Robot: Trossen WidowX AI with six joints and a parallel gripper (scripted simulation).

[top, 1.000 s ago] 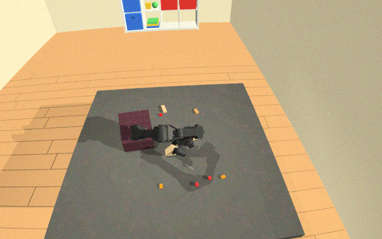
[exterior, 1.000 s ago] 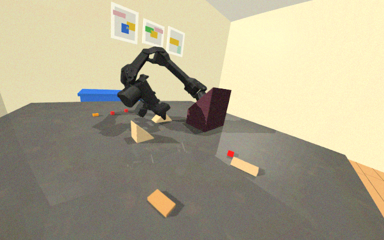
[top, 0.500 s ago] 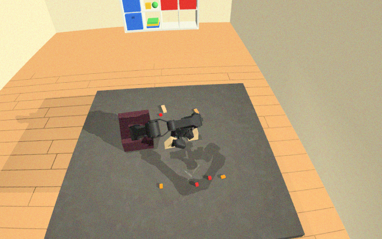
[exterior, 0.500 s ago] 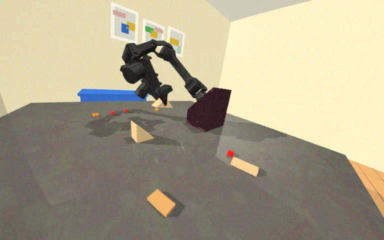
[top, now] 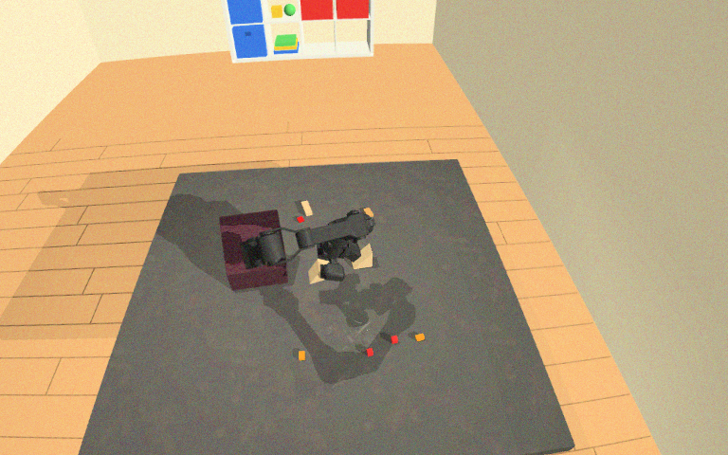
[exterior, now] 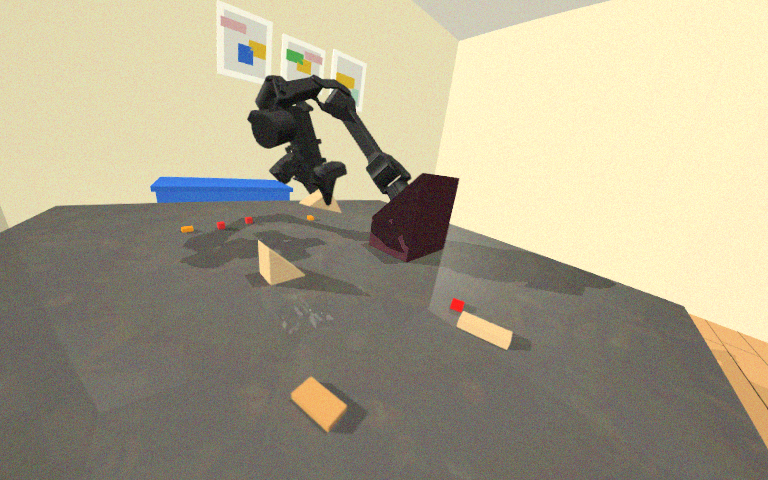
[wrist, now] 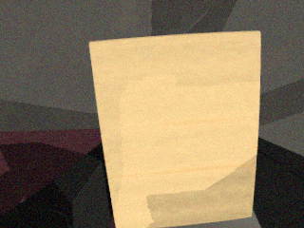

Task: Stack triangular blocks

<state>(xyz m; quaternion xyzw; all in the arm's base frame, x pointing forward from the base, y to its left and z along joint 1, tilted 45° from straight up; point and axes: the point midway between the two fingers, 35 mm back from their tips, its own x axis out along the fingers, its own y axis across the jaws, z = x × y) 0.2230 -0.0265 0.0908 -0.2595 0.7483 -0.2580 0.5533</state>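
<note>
We are gripping one triangular block (exterior: 320, 199) in the gripper (exterior: 322, 186), whose fingers are closing on its sides; in the exterior view the block is lifted clear of the table (exterior: 566, 362). In the wrist view this held block (wrist: 180, 129) is filling most of the frame, showing one broad tan face. In the top view it is sitting just beside the dark maroon base (top: 252, 249) of the arm, on the right-hand side, with only its pale corner (top: 317, 270) peeking out under the wrist.

The other triangular block (exterior: 276, 264) is standing on the table apart from the held one, with its sloped face falling toward the maroon base. In the top view it is showing as a pale wedge (top: 364, 257) just past the gripper from the maroon base.

Nearer the base than the standing block, a tan bar (exterior: 484, 330) is lying beside a small red cube (exterior: 456, 305). An orange slab (exterior: 318, 403) is lying well apart from the base, nearest the exterior camera. Beyond the wedges, small red and orange cubes (exterior: 220, 225) are lying scattered in a loose row. A blue bench (exterior: 220, 189) is standing behind the table.
</note>
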